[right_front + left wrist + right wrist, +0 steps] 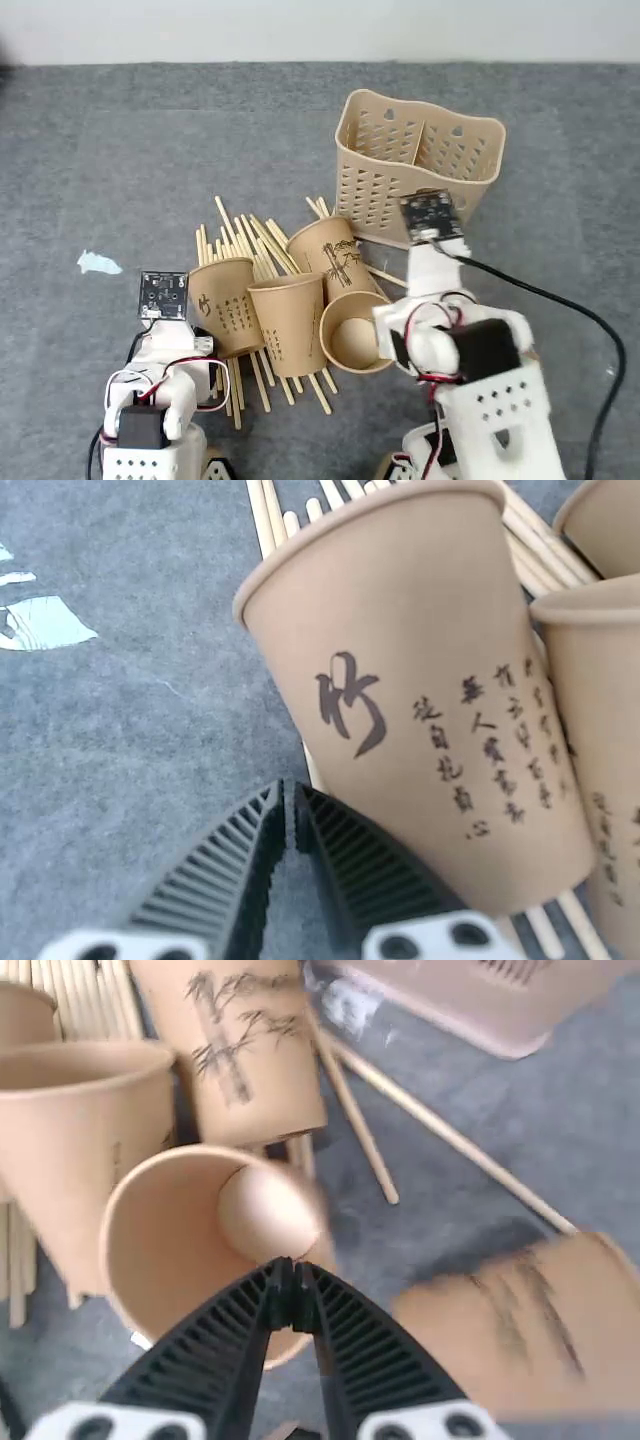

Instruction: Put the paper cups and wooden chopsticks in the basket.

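I see left gripper (pixel 288 805) and right gripper (pixel 290 1275) both closed; the tipped paper cup (pixel 352 340), lower centre, looks light, crushable; I'd pinch its rim gently.

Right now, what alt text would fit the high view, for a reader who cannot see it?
Four paper cups rest among scattered wooden chopsticks on a grey mat, in front of a beige basket. Two robot arms sit at the near edge.
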Robot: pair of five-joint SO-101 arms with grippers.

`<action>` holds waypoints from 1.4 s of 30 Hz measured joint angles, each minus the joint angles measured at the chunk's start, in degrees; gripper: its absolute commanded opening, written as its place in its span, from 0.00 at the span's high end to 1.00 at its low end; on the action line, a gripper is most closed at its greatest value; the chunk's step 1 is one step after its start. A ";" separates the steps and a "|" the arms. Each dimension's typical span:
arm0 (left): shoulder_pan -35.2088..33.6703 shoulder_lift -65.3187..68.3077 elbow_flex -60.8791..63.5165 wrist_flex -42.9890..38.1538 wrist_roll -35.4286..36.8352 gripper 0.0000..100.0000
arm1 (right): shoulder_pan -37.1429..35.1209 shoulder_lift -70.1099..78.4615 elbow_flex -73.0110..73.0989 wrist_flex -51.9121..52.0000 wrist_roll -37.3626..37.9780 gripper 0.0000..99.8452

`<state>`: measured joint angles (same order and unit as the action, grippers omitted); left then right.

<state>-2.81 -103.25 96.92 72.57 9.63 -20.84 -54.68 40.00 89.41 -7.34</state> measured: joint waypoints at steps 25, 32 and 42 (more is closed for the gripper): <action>0.00 0.00 0.00 0.00 0.00 0.99 | -2.99 5.98 -3.96 -1.58 -2.20 0.82; 0.00 0.00 0.00 0.00 0.00 0.99 | -0.35 8.09 -4.13 -1.76 -1.76 0.82; 0.00 0.00 0.00 0.00 0.00 0.99 | 1.93 12.57 0.97 -7.38 1.76 0.97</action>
<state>-2.81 -103.25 96.92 72.57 9.63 -18.90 -42.11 40.97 82.02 -5.58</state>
